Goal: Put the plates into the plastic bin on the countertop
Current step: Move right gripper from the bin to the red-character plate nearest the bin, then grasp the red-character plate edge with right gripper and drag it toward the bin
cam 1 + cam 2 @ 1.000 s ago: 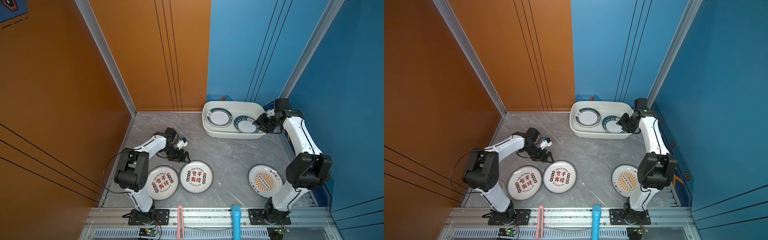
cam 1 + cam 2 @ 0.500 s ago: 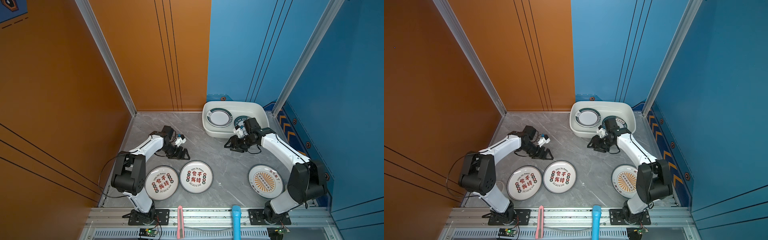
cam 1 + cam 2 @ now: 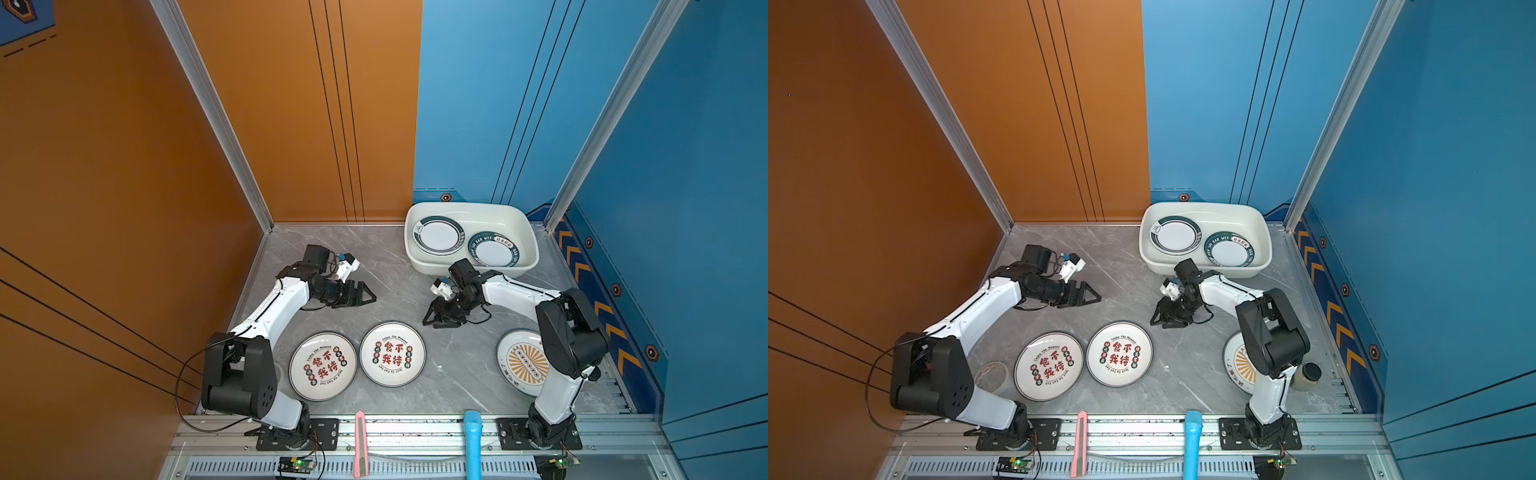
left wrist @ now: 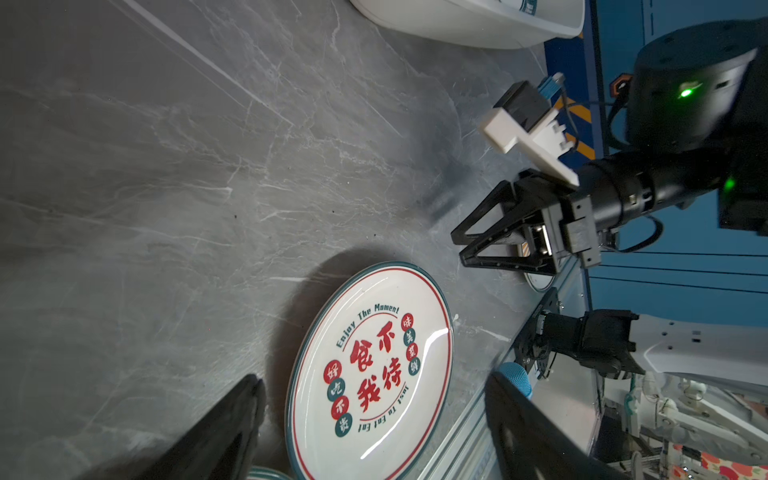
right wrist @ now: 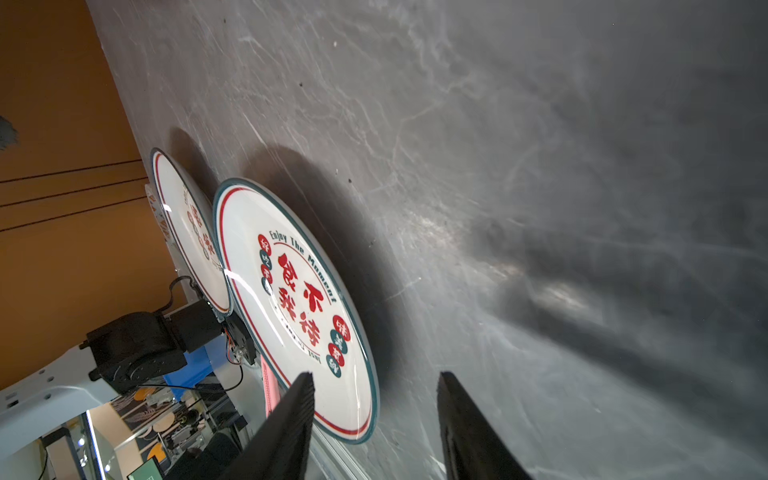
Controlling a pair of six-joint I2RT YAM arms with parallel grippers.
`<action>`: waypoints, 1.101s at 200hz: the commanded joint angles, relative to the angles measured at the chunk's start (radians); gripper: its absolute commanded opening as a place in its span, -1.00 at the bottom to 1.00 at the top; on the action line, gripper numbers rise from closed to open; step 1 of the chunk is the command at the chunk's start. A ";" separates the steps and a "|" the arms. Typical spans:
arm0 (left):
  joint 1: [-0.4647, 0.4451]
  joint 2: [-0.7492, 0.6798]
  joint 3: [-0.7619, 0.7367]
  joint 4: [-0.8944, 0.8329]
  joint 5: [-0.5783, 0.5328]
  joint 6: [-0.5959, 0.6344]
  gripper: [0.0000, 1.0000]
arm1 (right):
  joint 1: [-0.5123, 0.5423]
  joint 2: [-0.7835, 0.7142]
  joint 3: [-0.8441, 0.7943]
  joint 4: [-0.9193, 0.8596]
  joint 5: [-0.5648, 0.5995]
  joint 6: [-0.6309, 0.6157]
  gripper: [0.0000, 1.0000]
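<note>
White bin [image 3: 471,205] holds two green-rimmed plates [image 3: 438,235]; left gripper [image 3: 371,296], right gripper [image 3: 430,323] gape empty

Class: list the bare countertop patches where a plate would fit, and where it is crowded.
Bare: the back strip between orange wall and plastic bin; the front gap between the middle red-character plate and the sunburst plate. Crowded: front left, beside the other red-character plate.
</note>
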 commanded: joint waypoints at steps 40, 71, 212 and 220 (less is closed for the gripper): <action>0.091 -0.075 -0.081 0.027 0.096 -0.044 0.71 | 0.060 0.068 -0.012 0.030 -0.062 -0.051 -0.07; 0.105 -0.083 -0.091 0.027 0.106 -0.043 0.70 | 0.070 0.084 -0.010 0.022 -0.066 -0.063 -0.15; 0.138 -0.091 -0.119 0.027 0.118 -0.033 0.71 | 0.085 0.159 0.000 0.025 -0.103 -0.070 -0.64; 0.139 -0.089 -0.118 0.026 0.119 -0.031 0.71 | 0.085 0.163 0.006 0.027 -0.110 -0.067 -0.65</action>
